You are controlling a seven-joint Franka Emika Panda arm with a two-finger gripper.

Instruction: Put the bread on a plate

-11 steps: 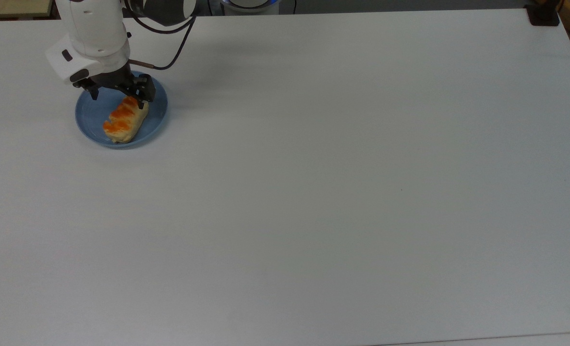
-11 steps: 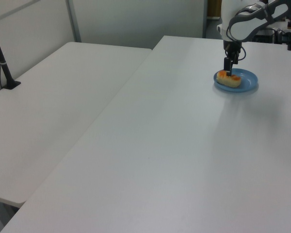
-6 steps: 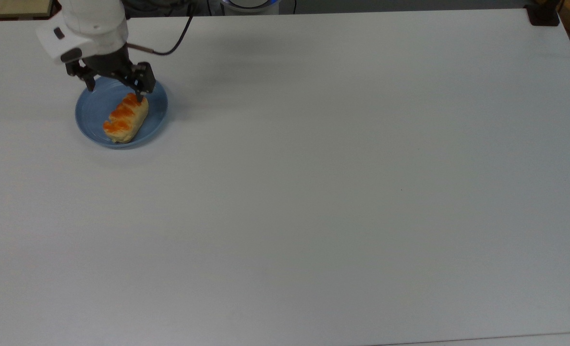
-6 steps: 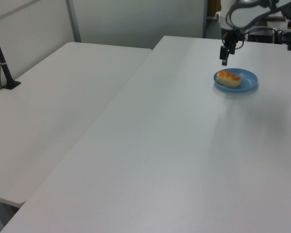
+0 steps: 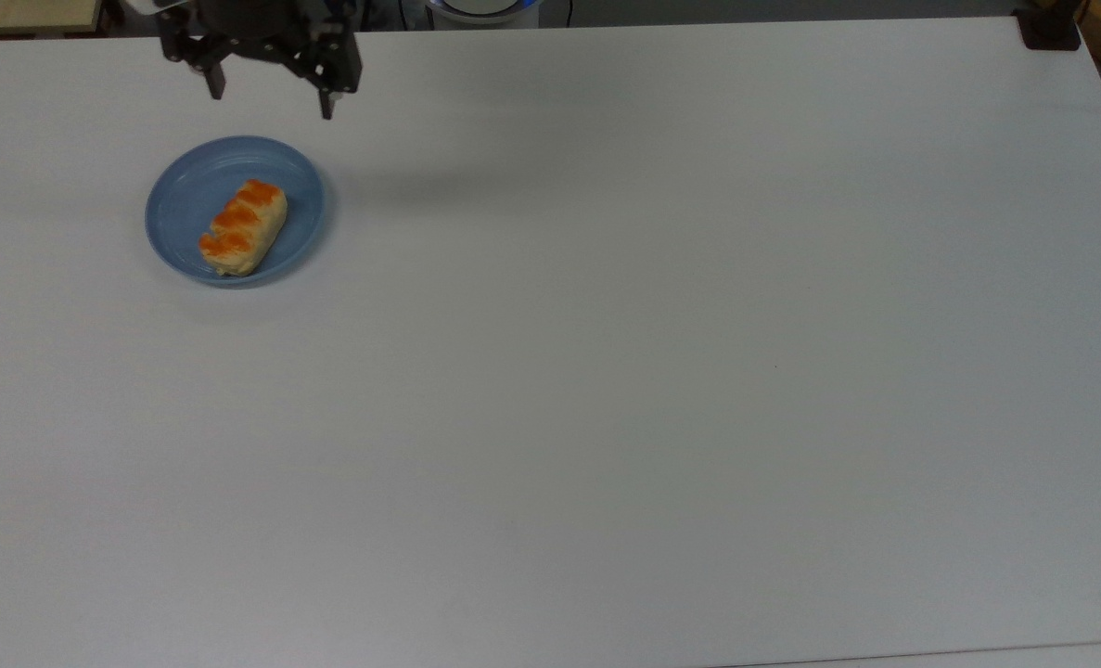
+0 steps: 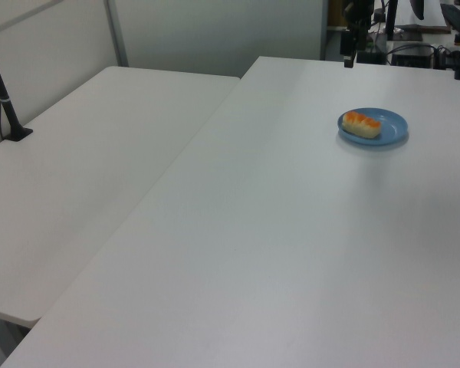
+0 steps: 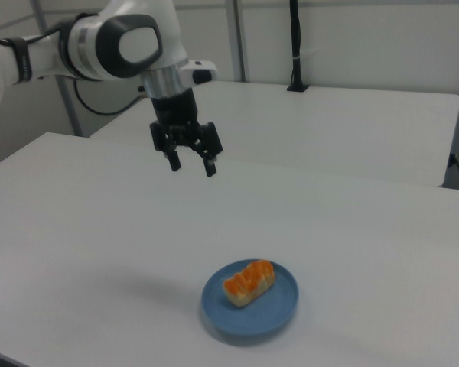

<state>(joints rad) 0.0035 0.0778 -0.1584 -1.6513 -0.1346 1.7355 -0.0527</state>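
Blue plate (image 5: 179, 209) in the upper left of the top view, and the bread (image 5: 243, 228) is lying on it, inside the rim, a little toward the plate's lower right side. The loaf's long axis runs diagonally there, from lower left to upper right. Up at the top edge of the frame hangs the gripper (image 5: 270, 97), fingers spread wide, nothing between them. So the bread sits below it in the top view and slightly to the left, well apart. The right view agrees: the gripper (image 7: 191, 164) is high in the upper left of the frame, clear of the white table (image 7: 76, 229), while the bread (image 7: 249, 282) and plate (image 7: 279, 310) lie low in the centre. Judging by this, the placing looks done, with only a retreat remaining.
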